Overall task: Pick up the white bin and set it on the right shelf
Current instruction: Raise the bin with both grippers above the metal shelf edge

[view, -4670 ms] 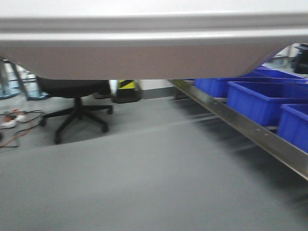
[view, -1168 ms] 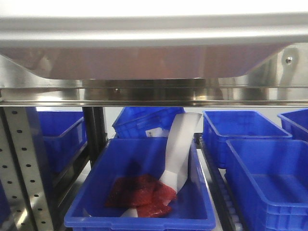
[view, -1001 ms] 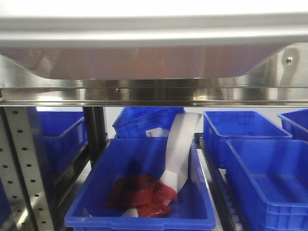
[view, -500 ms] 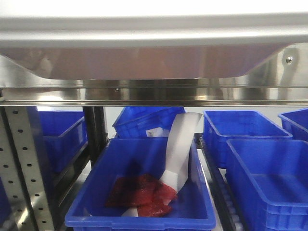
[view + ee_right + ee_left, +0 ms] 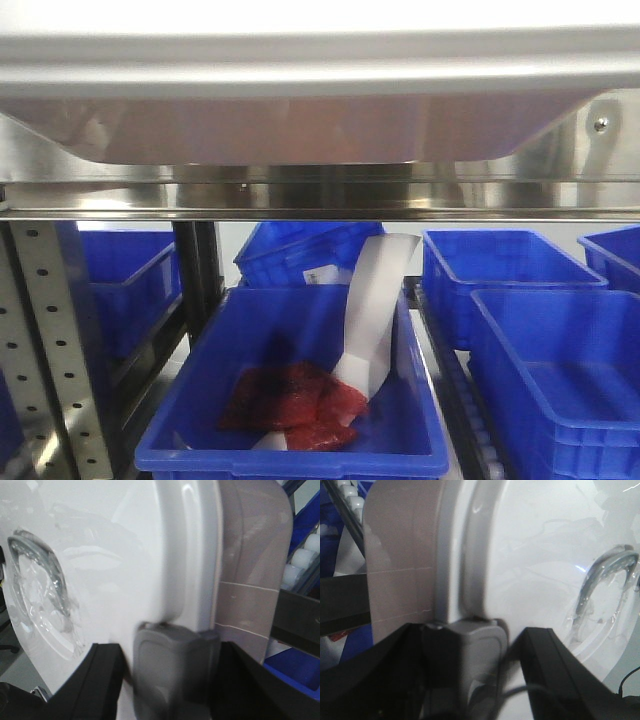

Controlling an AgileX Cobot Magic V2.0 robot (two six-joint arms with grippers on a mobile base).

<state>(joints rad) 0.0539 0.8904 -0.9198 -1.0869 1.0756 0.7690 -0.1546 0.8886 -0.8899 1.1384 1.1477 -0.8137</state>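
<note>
The white bin (image 5: 300, 120) fills the top of the front view, its pinkish underside just over the stainless front rail of the right shelf (image 5: 320, 195); I cannot tell whether it touches. In the left wrist view the glossy lid (image 5: 530, 555) and body stand on edge. My left gripper (image 5: 477, 632) straddles the bin's grey side latch (image 5: 475, 660), black fingers (image 5: 555, 660) on either side. On the other end, my right gripper (image 5: 169, 650) holds the matching grey latch (image 5: 175, 675) of the white bin (image 5: 125, 555).
Under the shelf sits a blue crate (image 5: 290, 462) holding red bags and a white paper strip (image 5: 375, 300). More blue crates (image 5: 555, 340) stand right, behind and left. A perforated grey upright (image 5: 50, 340) rises at the left.
Since 4.7 s ago the view swung from open floor with an office chair to facing the steel shelf. Over the last second nothing has visibly moved.
</note>
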